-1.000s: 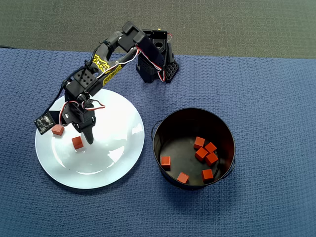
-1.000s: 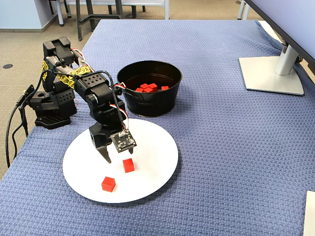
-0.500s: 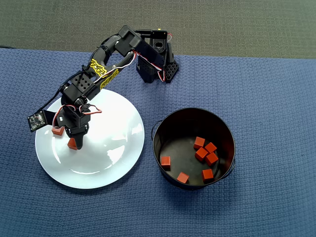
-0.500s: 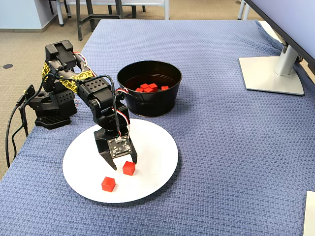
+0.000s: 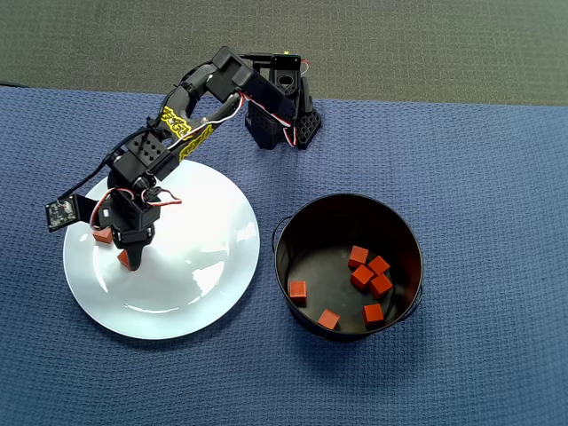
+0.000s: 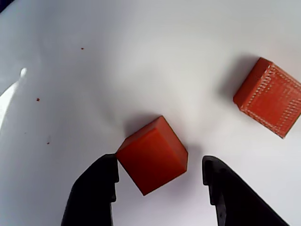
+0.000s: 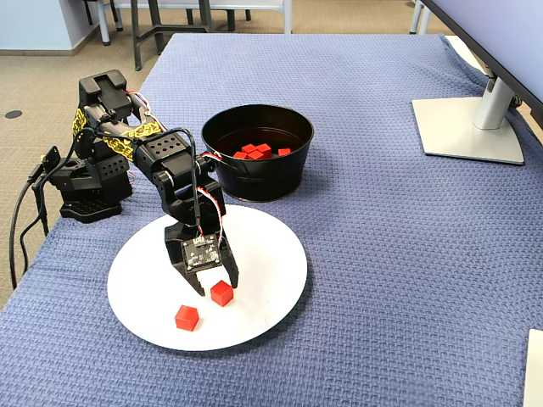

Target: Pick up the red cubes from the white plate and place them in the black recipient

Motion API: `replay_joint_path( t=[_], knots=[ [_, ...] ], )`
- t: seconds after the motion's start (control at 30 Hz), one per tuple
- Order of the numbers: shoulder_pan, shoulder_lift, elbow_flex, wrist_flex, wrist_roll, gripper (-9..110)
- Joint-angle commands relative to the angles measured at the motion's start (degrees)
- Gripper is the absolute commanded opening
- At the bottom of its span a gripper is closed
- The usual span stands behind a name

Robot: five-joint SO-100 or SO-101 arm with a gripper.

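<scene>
Since the earlier frames the claw (image 7: 215,286) has been moved level toward the near-left part of the white plate (image 7: 271,254) in the fixed view, and one of the red cubes (image 7: 222,292) is now straddled by its two fingers. In the wrist view this cube (image 6: 152,155) is seen between the dark fingertips (image 6: 96,188): one corner appears to touch the left finger, while a clear gap of white plate is left between the cube and the right finger. The claw (image 6: 160,176) is thus held open, wider than the cube, and nothing is gripped.

A second cube (image 6: 269,97) is shown upper right in the wrist view, apart from the first, with a rough textured face turned to the camera. In the fixed view it (image 7: 187,318) lies nearer the camera, toward the plate's front edge. In the overhead view both cubes are largely hidden by the arm; only small red parts are seen, one (image 5: 103,235) at the plate's left edge and one (image 5: 123,258) under the claw (image 5: 133,262).

The black recipient (image 5: 293,231) stands on the blue cloth of the counter (image 5: 479,160), just right of the plate (image 5: 222,222) in the overhead view. Seven cubes are counted on its floor, four clustered (image 5: 368,273) at right and three spread toward the near wall
</scene>
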Motion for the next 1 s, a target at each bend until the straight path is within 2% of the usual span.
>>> replay_joint_path(
  t=[0.0, 0.27, 0.73, 0.97],
  knots=[
    [0.35, 0.44, -4.31, -1.49, 1.41, 14],
    [0.88, 0.0, -5.01, -1.49, 1.41, 13],
    [0.7, -0.09, -5.1, -1.58, 2.55, 3],
    [0.53, 0.97, -6.5, -0.18, 6.42, 0]
  ],
)
